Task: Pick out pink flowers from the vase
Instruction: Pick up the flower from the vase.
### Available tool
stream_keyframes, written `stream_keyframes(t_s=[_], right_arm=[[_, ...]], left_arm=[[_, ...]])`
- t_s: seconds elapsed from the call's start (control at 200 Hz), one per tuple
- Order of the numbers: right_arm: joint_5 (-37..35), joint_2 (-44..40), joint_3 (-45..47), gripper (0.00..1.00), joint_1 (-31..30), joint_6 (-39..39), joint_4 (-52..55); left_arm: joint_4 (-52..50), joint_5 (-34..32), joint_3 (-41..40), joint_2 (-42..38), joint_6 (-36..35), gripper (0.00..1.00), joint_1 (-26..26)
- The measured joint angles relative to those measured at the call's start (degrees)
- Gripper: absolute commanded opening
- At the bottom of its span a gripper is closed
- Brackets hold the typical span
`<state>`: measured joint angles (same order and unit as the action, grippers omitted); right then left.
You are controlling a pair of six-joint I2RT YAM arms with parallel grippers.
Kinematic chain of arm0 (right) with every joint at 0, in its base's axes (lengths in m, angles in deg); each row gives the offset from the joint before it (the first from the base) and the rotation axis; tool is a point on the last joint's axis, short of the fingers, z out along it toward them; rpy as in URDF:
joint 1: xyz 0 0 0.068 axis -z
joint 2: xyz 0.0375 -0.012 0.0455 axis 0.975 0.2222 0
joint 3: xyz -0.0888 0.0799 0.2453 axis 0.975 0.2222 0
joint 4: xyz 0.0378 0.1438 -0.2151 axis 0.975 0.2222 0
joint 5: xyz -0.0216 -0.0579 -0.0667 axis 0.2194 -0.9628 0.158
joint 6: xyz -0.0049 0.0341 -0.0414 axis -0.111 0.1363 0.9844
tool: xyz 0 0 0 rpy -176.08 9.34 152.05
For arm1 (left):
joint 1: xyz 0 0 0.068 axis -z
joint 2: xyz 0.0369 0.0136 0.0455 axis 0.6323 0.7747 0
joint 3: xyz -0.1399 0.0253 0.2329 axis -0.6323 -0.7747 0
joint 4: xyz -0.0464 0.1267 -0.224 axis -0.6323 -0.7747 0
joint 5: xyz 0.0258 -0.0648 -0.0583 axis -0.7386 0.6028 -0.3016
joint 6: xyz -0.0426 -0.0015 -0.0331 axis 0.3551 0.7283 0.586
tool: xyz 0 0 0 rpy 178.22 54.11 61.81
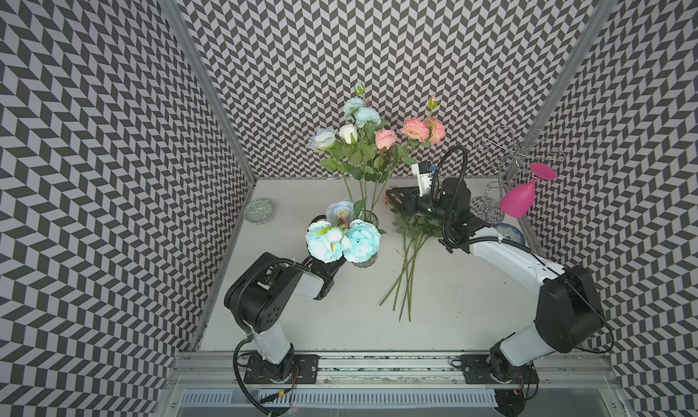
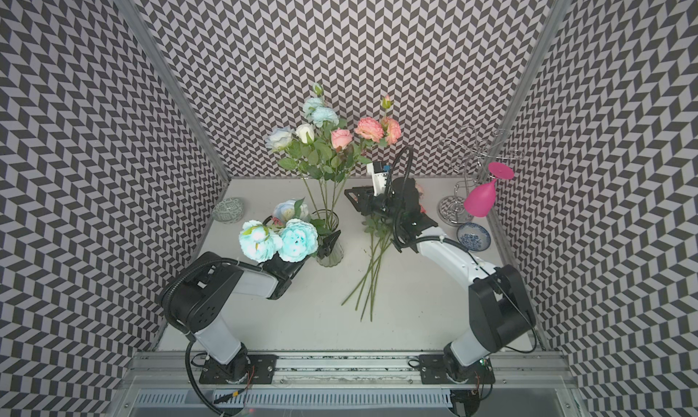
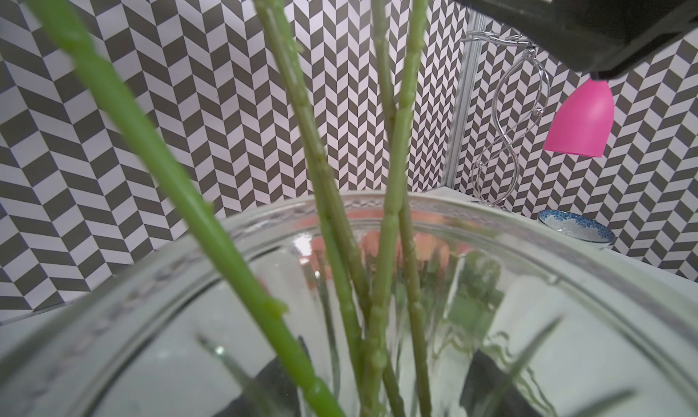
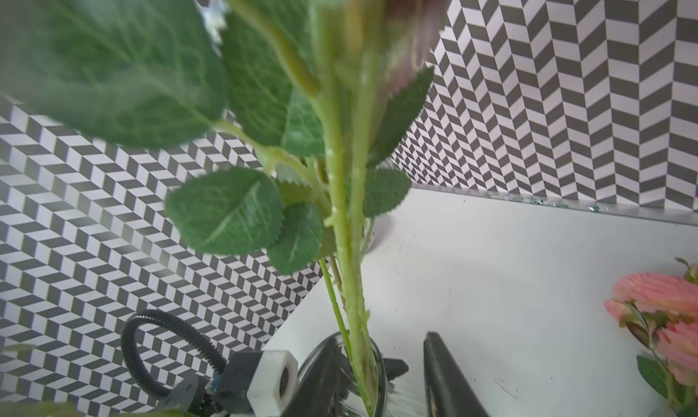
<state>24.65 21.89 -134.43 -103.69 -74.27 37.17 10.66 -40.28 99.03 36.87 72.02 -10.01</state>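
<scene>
A pale grey-white desk [image 1: 340, 320] fills the lower middle of both top views, boxed in on three sides by walls of black-and-white chevron paper [image 1: 377, 37], with an aluminium rail [image 1: 377, 362] along its near edge. Big pale blue ruffled artificial blooms [image 1: 342, 241] at centre cover most of the left fingers [image 2: 329, 241]. One black tip shows, pressed against the glass, and the left wrist view is filled by the rim at close range, so they are clamped on the clear ribbed glass vase [image 2: 330, 259]. The white-and-black right arm [image 1: 502, 252] hides the heads of several salmon-pink artificial flowers [image 1: 409, 250] lying on the desk right of centre, stems fanned toward the lower frame; one pink bloom [image 2: 419, 192] peeks out behind it. The arm also cuts off part of a blue-and-white patterned bowl [image 2: 473, 237] near the desk's right edge. The right fingers [image 4: 447, 381] hover near the upright stems, partly apart, gripping nothing that shows; blurred leaves crowd the right wrist view. The vase stands at centre frame and holds long green stems: pale blue and white roses [image 1: 325, 138] at the bunch's upper left, more pink blooms [image 1: 417, 128] at its upper right. A small round greenish patterned dish [image 1: 260, 210] sits by the left wall, too small to tell what it holds. A magenta plastic wine glass [image 1: 518, 200] hangs upside down from a chrome wire rack [image 1: 508, 158] at the right.
</scene>
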Motion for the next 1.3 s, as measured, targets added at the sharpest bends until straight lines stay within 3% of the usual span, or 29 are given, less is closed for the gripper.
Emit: stream_keyframes(t_s=[0.846,0.936,1.302], right_arm=[[1.4,8.5,-2.9,0.19,-1.3,-8.5,-10.8],[1.3,8.9,-2.9,0.12,-1.8,-9.3,-12.1],[-4.7,4.7,0.2,0.03,-2.6,-7.0,-10.1]], left_arm=[[-0.2,0.0,0.0,-0.2,0.0,0.00,0.0],[-0.3,-0.1,0.0,-0.2,-0.1,0.00,0.0],[-0.5,-0.1,-0.1,-0.4,-0.2,0.00,0.0]])
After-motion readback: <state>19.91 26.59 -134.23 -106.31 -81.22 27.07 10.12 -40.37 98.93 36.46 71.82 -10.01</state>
